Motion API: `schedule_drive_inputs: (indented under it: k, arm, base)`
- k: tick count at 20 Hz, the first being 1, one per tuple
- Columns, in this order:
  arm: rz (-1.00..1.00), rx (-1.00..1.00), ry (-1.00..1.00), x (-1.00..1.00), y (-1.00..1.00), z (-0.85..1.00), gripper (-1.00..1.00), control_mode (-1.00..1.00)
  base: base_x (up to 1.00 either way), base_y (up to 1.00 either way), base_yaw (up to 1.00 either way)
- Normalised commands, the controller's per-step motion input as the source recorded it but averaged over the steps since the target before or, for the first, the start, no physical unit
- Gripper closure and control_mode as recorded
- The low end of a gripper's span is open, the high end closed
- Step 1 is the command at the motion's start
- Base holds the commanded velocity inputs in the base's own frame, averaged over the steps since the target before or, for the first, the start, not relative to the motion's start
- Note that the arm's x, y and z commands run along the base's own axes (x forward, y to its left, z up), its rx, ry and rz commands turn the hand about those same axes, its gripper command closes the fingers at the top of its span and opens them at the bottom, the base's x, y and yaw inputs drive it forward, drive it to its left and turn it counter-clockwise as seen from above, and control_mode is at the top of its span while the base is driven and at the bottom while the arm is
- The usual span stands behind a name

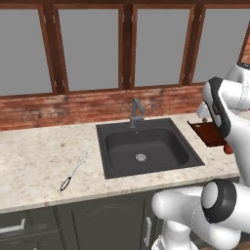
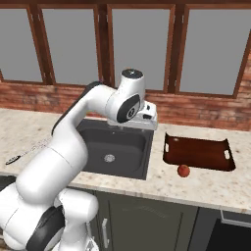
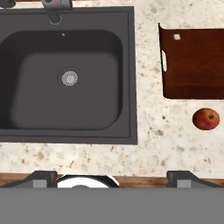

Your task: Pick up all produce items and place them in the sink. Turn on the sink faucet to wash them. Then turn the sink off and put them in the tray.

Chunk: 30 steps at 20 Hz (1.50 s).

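L base cam looks fwd/down from behind-left; R base cam from behind-right. Both share sink (image 1: 146, 146), tray (image 2: 198, 153) & worktop (image 1: 39, 156). Hand cam looks straight down from well above, over sink's right edge.

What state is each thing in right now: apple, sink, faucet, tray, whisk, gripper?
apple: on the counter just in front of the tray, not yet picked up.
sink: empty, dry.
faucet: no water running.
tray: on the counter right of the sink, nothing in it.
whisk: lying flat on the counter left of the sink.
gripper: open, holding nothing, above the counter.
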Motion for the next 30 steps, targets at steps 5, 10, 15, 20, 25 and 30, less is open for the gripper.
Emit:
schedule_drive_inputs:
  k: [5,10,15,20,25,30]
  arm:
    - [0.00,0.00,0.00,0.00,-0.48,-0.21,-1.00,-1.00]
    - [-0.03,0.00,0.00,0.00,-0.46,-0.18,-1.00,-1.00]
    - [-0.05,0.00,0.03,0.00,-0.41,-0.18,-1.00,-1.00]
    - [-0.05,0.00,0.04,0.00,-0.39,-0.21,-1.00,-1.00]
    - [-0.06,0.00,0.05,0.00,-0.33,-0.21,-1.00,-1.00]
    - [-0.06,0.00,0.05,0.00,-0.29,-0.23,-1.00,-1.00]
  base:
    - [0.00,0.00,0.00]
    - [0.00,0.00,0.00]
    - [0.00,0.00,0.00]
    - [0.00,0.00,0.00]
    - [0.00,0.00,0.00]
    - [0.00,0.00,0.00]
